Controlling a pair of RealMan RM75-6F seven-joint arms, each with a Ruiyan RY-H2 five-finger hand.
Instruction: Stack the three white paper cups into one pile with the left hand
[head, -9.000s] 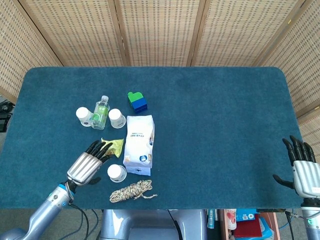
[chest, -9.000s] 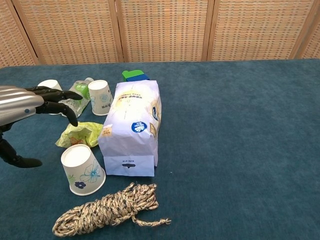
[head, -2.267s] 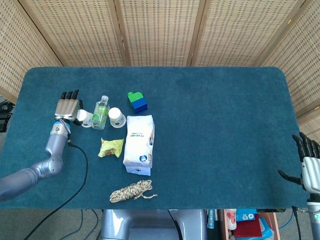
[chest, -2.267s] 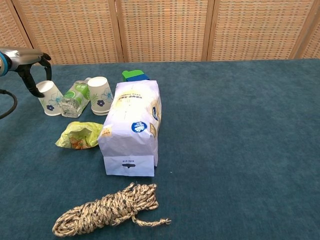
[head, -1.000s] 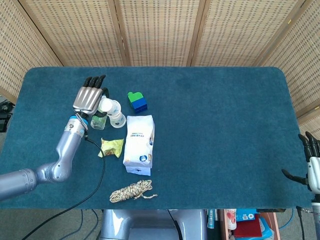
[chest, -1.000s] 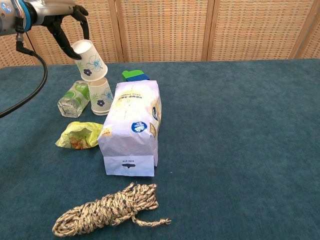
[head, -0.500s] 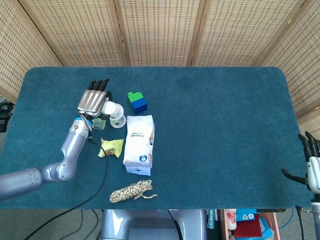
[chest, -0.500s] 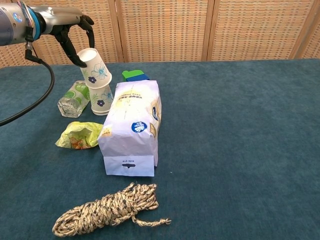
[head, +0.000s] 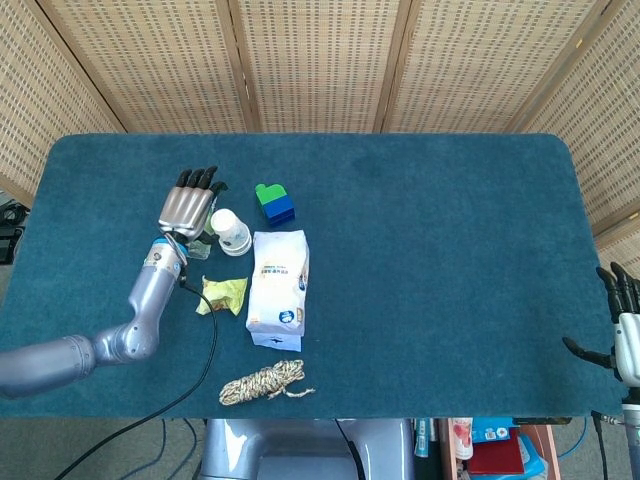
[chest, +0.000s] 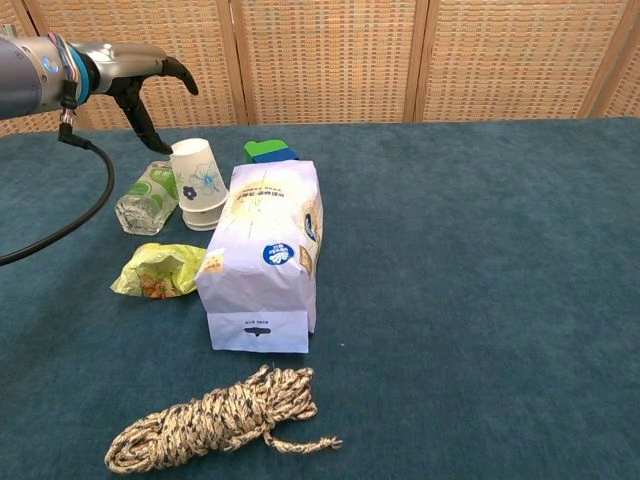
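A pile of white paper cups with a blue flower print stands upside down on the teal table, between a lying bottle and a white bag. In the head view the pile shows just right of my left hand. My left hand hovers above and left of the pile with its fingers spread and nothing in them; the thumb points down close to the top cup. My right hand rests open at the table's lower right edge, far from the cups.
A clear plastic bottle lies left of the pile. A white bag lies right of it, with a blue and green block behind. A yellow-green wrapper and a rope coil lie nearer the front.
My left hand lowered the tilted cup it held onto the standing cup, let go, and opened above the pile. The right hand has shifted slightly to the right.
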